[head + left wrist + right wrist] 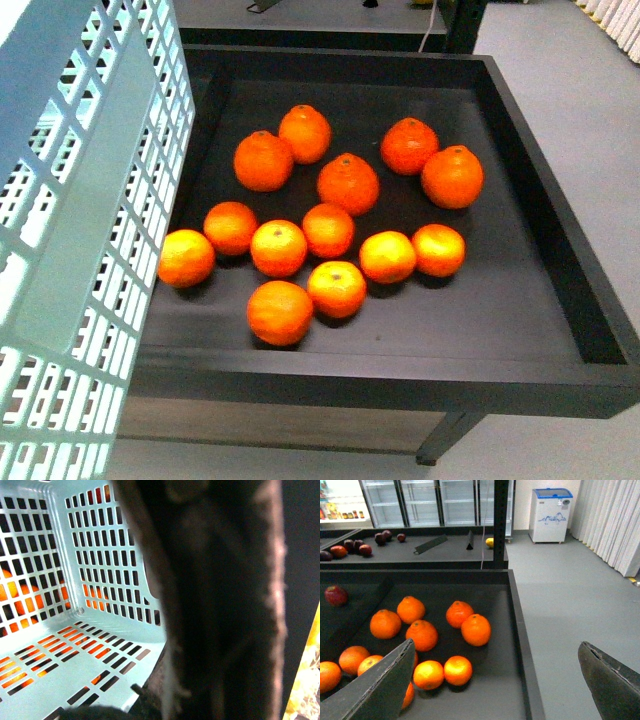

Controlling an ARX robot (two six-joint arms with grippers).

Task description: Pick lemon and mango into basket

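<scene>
The turquoise basket [80,230] fills the left of the front view, held up beside the black tray. My left gripper [200,630] is shut on the basket; its dark, blurred shape hides the right half of the left wrist view, where the slotted basket floor [60,680] looks bare. My right gripper [495,690] hangs open over the tray's right rim, nothing between its fingers [380,685]. On the far table lie a small yellow fruit [490,542] and several dark red fruits [365,549], too small to name as lemon or mango.
Several oranges [330,230] lie in the black tray [400,380]. One dark red fruit [336,595] sits in the neighbouring compartment. A black post [500,525] rises behind the tray. Grey floor [570,605], a small freezer [550,515] and curtains [615,525] are to the right.
</scene>
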